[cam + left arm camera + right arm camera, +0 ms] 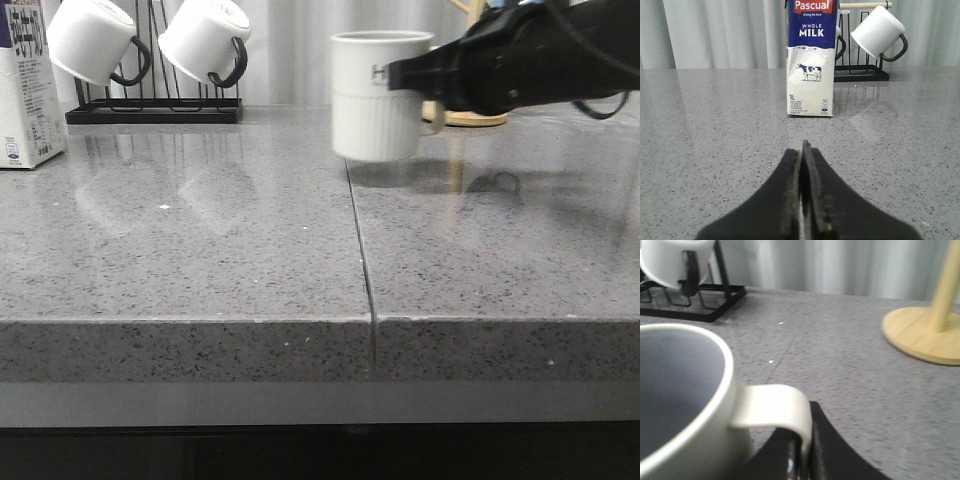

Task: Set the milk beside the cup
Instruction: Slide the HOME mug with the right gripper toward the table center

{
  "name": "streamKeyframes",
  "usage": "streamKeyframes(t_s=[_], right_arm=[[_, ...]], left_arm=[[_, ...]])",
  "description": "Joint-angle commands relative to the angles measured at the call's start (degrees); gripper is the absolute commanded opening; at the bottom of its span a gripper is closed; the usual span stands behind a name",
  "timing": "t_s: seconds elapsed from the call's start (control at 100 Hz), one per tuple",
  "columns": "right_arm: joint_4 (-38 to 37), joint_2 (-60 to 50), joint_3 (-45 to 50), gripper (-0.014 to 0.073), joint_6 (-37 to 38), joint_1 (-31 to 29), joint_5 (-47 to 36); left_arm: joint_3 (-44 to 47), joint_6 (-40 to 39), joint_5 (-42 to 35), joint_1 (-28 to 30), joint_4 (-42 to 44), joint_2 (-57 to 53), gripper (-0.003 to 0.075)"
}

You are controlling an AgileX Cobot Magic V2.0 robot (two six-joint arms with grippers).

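The milk (25, 85), a white carton with fine print, stands at the far left of the grey counter. In the left wrist view the milk (810, 60) faces me upright, blue band reading "WHOLE MILK". My left gripper (801, 150) is shut and empty, low over the counter, short of the carton. The cup (380, 95), cream-white with a ribbed lower half, is at the middle back, at or just above the counter. My right gripper (420, 75) is shut on its handle (772, 407); the jaws pinch the handle's outer bend. The cup's open mouth (670, 380) fills the near side of that view.
A black rack (150, 110) at the back left holds two white mugs with black handles (95, 40), (205, 40). A round wooden stand base (920, 335) sits behind the right arm. A seam (360, 250) runs down the counter to its front edge.
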Motion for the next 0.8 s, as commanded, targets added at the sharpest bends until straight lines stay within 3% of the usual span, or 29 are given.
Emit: streamKeyframes(t_s=[0.0,0.36,0.43,0.6,0.79], right_arm=[[-0.04,-0.37,-3.21,-0.0067,-0.51,0.76,-5.45],[-0.04,1.26,-3.72,-0.0054,-0.51,1.31,-5.45],[-0.04,1.26,-3.72,0.0017,-0.51,1.31,-5.45],[-0.04,1.2,-3.72,0.0284,-0.51,1.31,-5.45],[-0.04,1.07,-3.49,0.0298,-0.51,1.31,-5.39]], left_arm=[[2.49,-0.49,-4.8,-0.27,0.0,-1.72,-0.002],[2.49,-0.49,-4.8,-0.27,0.0,-1.72,-0.002],[2.49,-0.49,-4.8,-0.27,0.0,-1.72,-0.002],[2.49,-0.49,-4.8,-0.27,0.0,-1.72,-0.002],[2.49,-0.49,-4.8,-0.27,0.0,-1.72,-0.002]])
